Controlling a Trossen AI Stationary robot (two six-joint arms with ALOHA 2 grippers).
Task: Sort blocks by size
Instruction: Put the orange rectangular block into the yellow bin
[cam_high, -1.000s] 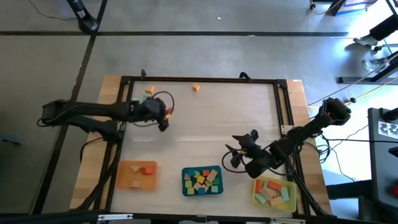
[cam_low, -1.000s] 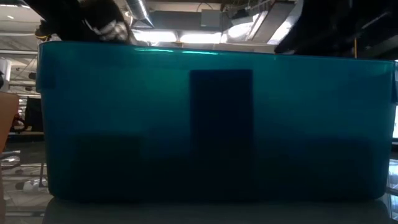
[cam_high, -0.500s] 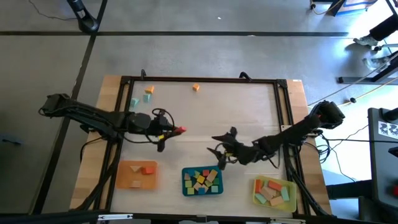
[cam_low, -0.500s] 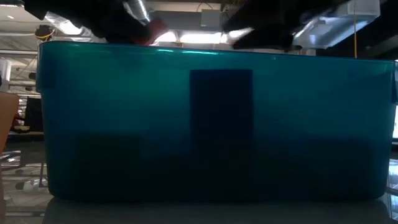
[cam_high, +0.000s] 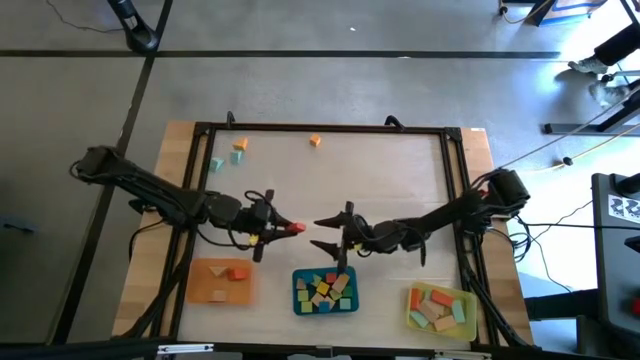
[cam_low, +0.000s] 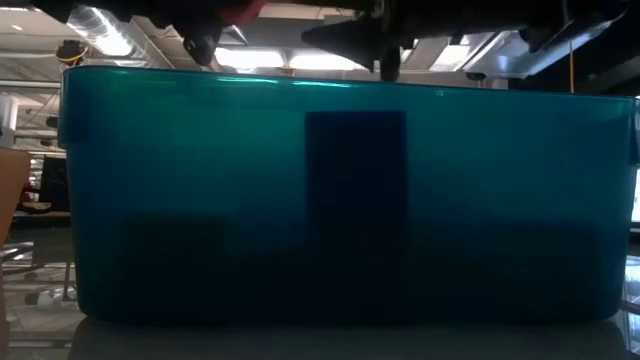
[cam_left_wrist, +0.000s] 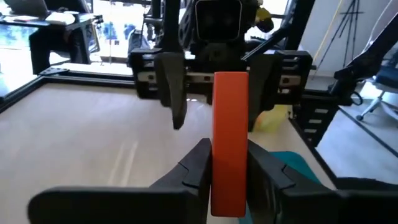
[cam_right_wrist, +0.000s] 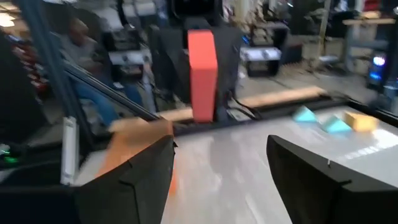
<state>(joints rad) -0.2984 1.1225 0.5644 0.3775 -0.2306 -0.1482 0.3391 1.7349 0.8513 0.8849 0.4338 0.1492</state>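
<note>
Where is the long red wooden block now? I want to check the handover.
In the high view the long red wooden block is clamped in the left gripper above mid-table, facing the open right gripper, just beyond the teal tray.

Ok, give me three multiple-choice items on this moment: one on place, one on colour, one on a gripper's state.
1. Where is the teal tray?
A. between the orange tray and yellow tray
B. at the far edge
C. left of both

2. What colour is the block in the left gripper?
A. mint
B. red
C. yellow

3. How is the right gripper?
A. shut on a block
B. open
C. out of view

Answers: 1 A, the high view shows it in the middle of the row. 2 B, both wrist views show red. 3 B, its fingers stand apart, empty.
</note>
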